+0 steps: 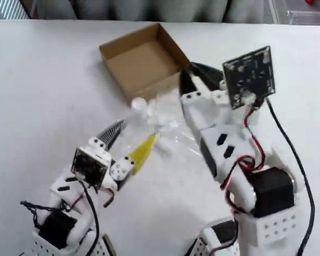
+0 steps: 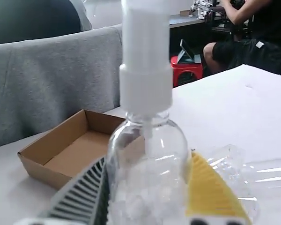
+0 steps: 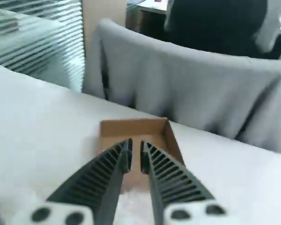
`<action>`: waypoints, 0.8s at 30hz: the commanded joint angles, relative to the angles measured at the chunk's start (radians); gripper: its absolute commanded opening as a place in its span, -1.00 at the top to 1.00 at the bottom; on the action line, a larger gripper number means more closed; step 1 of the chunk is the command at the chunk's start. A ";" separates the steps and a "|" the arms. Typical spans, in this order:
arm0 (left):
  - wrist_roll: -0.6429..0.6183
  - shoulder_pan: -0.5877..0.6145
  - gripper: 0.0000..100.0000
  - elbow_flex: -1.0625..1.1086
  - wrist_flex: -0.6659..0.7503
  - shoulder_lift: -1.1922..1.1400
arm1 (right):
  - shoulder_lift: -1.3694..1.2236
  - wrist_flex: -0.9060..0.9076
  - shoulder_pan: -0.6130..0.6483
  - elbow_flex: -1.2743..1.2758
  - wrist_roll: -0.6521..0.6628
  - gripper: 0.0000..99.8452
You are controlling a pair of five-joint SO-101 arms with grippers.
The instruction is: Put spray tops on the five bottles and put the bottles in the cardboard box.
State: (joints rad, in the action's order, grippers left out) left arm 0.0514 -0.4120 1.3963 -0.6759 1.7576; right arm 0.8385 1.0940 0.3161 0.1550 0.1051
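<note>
My left gripper (image 1: 129,140) is shut on a clear bottle (image 2: 147,154), held upright between its grey and yellow fingers. A white spray top (image 2: 145,61) sits on the bottle's neck; in the high view the spray top (image 1: 139,105) shows just in front of the cardboard box (image 1: 141,61). More clear bottles (image 1: 168,128) lie on the table between the two arms. My right gripper (image 1: 196,74) hovers by the box's right corner, its black fingers (image 3: 112,173) slightly open with a narrow gap and nothing between them. The open box (image 3: 136,129) lies just past their tips.
The box (image 2: 61,150) has nothing in it. Clear plastic (image 2: 234,159) lies to the side of the held bottle. A grey cloth hangs beyond the table's far edge. Bare white table stretches to the left of the box.
</note>
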 commanded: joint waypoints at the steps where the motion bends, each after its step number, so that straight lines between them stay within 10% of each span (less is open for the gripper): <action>1: -0.003 0.079 0.96 -0.021 0.058 0.008 | -0.091 0.028 -0.127 0.003 0.003 0.96; 24: -0.341 0.490 0.96 -0.396 0.104 -0.759 | -1.132 0.222 -0.174 -0.744 0.169 0.77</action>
State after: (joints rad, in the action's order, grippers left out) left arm -0.2739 0.0284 1.0740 -0.6283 1.0533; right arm -0.1941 1.3088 0.1427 -0.3928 0.2616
